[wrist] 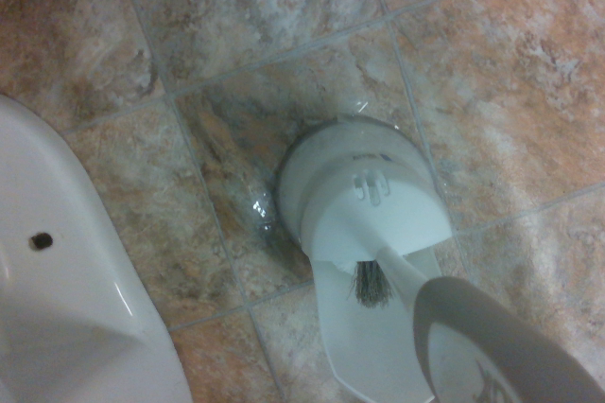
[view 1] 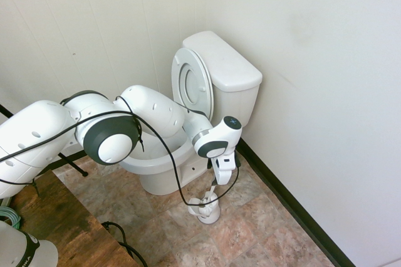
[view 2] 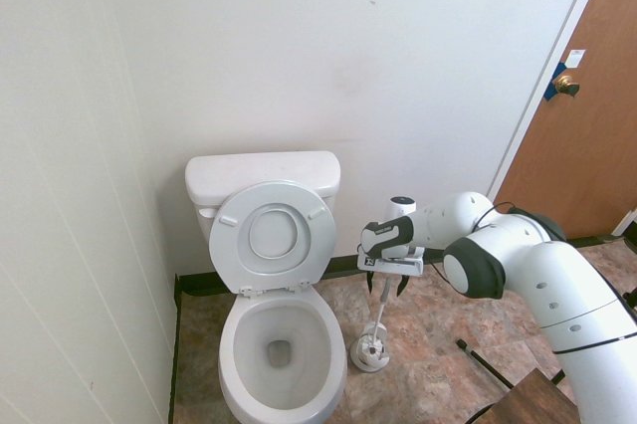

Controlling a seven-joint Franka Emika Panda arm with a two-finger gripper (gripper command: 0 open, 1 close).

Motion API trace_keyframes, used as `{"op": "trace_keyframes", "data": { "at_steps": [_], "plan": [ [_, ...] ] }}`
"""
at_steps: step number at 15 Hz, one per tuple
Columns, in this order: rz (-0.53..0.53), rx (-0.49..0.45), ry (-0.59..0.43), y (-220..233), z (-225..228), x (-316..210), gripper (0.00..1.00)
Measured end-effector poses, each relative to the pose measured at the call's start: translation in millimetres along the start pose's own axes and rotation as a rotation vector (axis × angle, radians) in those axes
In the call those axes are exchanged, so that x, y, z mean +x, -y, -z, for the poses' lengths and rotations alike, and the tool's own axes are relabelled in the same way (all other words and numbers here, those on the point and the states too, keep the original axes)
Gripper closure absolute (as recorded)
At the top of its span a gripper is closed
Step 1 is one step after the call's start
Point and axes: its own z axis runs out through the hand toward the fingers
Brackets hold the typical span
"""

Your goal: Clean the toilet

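Note:
The white toilet (view 1: pixel 227 69) (view 2: pixel 264 175) stands against the back wall with seat and lid raised, and the arm crosses in front of its bowl in the first exterior view. Beside its base on the tile floor is a small white brush holder (view 1: pixel 205 209) (view 2: pixel 370 352) (wrist: pixel 364 200). A brush handle (view 2: pixel 381 310) (wrist: pixel 492 346) rises from the holder. My gripper (view 1: pixel 216 180) (view 2: pixel 386 290) hangs low over the holder, open, with one finger on each side of the handle's top. The toilet's base (wrist: pixel 66 299) shows at the edge of the wrist view.
A wooden tabletop (view 1: pixel 59 217) fills the near corner in the first exterior view. A brown door (view 2: pixel 587 115) is beyond the arm. A black baseboard (view 1: pixel 288 201) runs along the wall close to the holder.

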Motion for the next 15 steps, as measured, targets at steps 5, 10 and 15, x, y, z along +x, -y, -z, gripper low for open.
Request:
{"op": "trace_keyframes", "data": {
  "at_steps": [5, 10, 15],
  "plan": [
    [-0.014, 0.002, 0.009, 7, -10, 15, 1.0],
    [-0.019, 0.0, 0.015, 10, -17, 19, 1.0],
    [-0.02, -0.002, 0.021, 10, -21, 21, 1.0]
  ]
}}
